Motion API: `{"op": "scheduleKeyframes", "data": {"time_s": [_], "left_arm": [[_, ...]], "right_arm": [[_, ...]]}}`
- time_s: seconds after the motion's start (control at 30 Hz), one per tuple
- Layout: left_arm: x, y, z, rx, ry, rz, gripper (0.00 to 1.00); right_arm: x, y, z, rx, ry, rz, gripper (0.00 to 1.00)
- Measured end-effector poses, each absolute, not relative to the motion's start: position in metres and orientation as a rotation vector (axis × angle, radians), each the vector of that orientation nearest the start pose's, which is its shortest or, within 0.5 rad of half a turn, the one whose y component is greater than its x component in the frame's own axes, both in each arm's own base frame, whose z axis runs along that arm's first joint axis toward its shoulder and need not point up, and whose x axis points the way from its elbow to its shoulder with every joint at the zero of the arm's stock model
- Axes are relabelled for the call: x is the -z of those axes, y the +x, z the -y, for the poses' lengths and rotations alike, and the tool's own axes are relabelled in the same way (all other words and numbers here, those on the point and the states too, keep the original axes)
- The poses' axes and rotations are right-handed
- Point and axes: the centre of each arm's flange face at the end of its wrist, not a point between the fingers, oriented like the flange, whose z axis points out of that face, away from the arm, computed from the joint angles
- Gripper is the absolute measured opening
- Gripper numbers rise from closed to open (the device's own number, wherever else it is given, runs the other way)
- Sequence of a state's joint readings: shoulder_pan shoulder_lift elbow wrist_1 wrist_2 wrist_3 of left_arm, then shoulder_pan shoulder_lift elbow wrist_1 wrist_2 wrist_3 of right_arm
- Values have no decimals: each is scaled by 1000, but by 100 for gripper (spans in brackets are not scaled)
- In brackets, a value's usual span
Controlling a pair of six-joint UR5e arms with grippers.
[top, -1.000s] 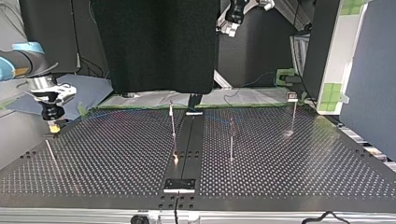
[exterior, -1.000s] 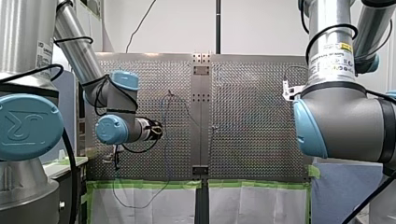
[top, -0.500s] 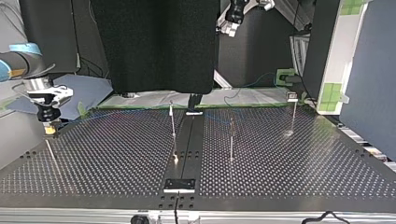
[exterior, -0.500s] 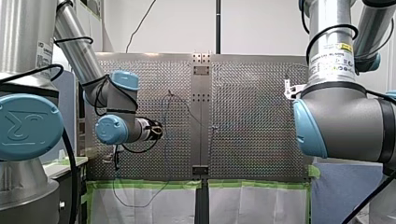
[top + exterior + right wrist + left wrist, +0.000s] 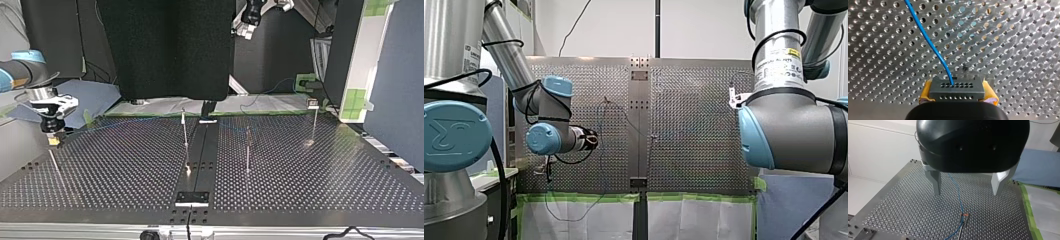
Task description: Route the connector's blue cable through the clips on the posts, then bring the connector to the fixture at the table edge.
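My right gripper [image 5: 957, 98] is shut on the dark grey connector [image 5: 957, 87], which sits between its yellow pads [image 5: 926, 92]. The blue cable [image 5: 930, 45] leaves the connector's face and runs away over the perforated table. In the top view my right gripper [image 5: 53, 140] hangs low over the table's left edge, beside a thin post [image 5: 54, 162]. My left gripper [image 5: 967, 193] is open and empty, high above the table. Below it the blue cable [image 5: 958, 192] runs to a clip on a post [image 5: 965, 215].
Three thin posts [image 5: 185, 130] [image 5: 247, 150] [image 5: 314, 122] stand across the middle of the perforated table [image 5: 125, 170]. A small plate [image 5: 192, 198] lies on the centre strip by the near edge. Green tape [image 5: 584, 197] and white sheeting border the table.
My right gripper has moved with the connector a little further toward the top view's left edge. My left arm has stayed still.
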State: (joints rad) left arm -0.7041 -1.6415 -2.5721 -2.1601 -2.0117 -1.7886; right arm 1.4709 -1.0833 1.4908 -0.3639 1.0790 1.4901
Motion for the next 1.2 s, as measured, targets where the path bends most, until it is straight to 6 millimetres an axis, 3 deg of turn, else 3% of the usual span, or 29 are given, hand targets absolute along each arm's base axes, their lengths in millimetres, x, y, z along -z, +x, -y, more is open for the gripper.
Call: {"op": "scheduleKeyframes", "data": {"time_s": [1.2], "left_arm": [[-135, 169, 262, 334, 68, -1662, 100]], "right_arm": [[-289, 114, 664, -1441, 1530, 943, 0]]}}
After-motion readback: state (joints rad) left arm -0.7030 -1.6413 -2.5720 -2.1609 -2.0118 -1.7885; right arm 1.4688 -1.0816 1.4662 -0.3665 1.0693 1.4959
